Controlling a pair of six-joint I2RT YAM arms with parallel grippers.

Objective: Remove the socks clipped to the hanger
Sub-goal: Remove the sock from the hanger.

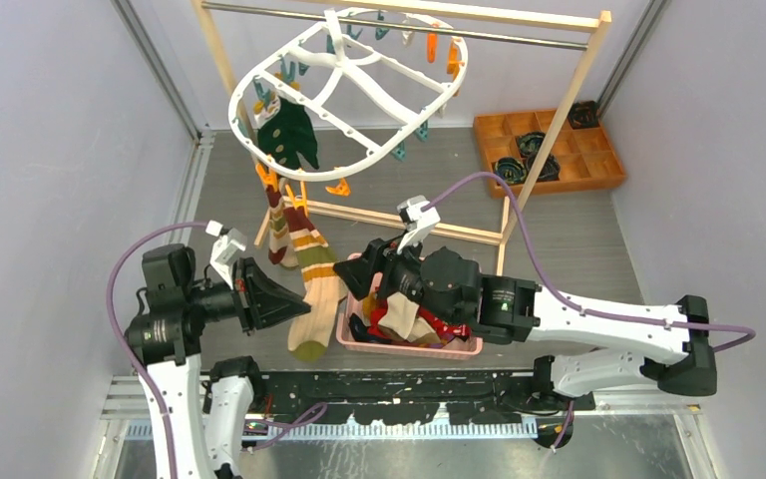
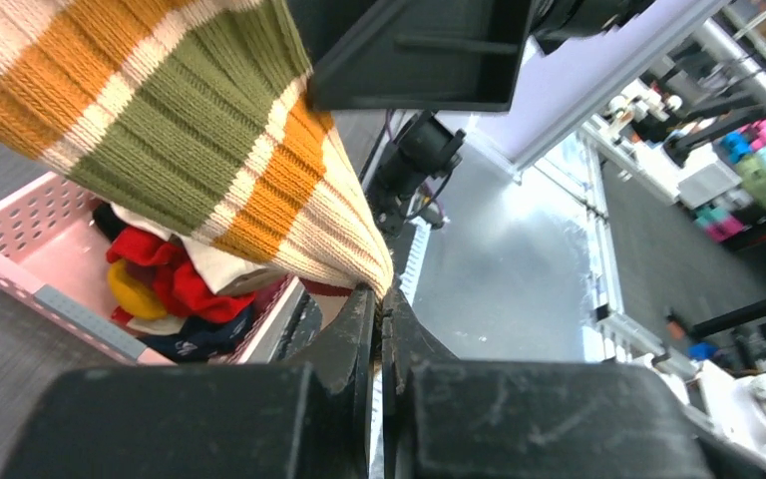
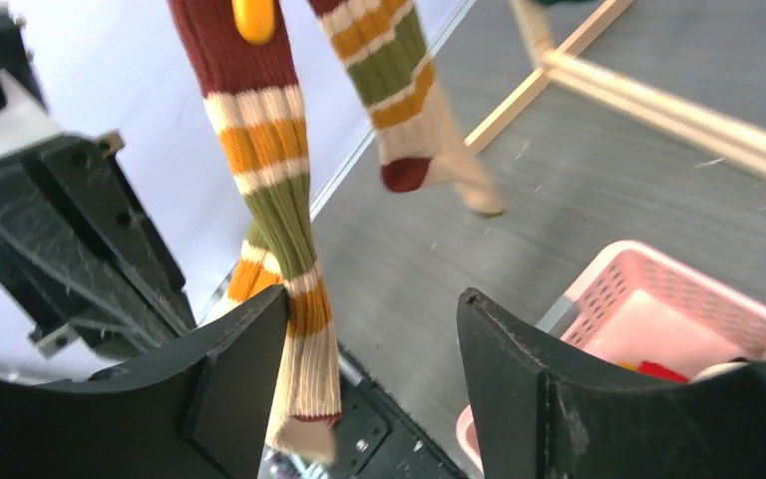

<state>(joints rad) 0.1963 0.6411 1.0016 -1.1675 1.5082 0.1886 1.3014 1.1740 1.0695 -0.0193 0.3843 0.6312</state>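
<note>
- The hanger, a white oval frame, hangs tilted from a wooden rack in the upper middle of the overhead view. Orange and teal clips dangle around its rim.
- A pink basket sits at lower centre of the overhead view. It holds a heap of freed socks in red, yellow, white and navy.
- Three socks hang from the frame's left side. A dark green patterned sock is highest, and two striped ones hang below it from orange clips.
- The long striped sock has maroon, cream, orange and olive ribbed bands. It hangs down to centre-left, its toe just left of the basket.
- The short striped sock hangs just left of the long one and has a maroon heel and a cream foot.
- The left gripper is at lower left of the overhead view. Its jaws are pressed together, pinching the edge of the long striped sock's lower half.
- The right gripper is over the basket, its jaws spread and empty.
- The step in hand appears to be taking the long striped sock off its clip.
- The next move probably calls for a steady pull down and away from the frame until the clip lets go, then a carry to the basket. The light frame may swing with the pull.
</note>
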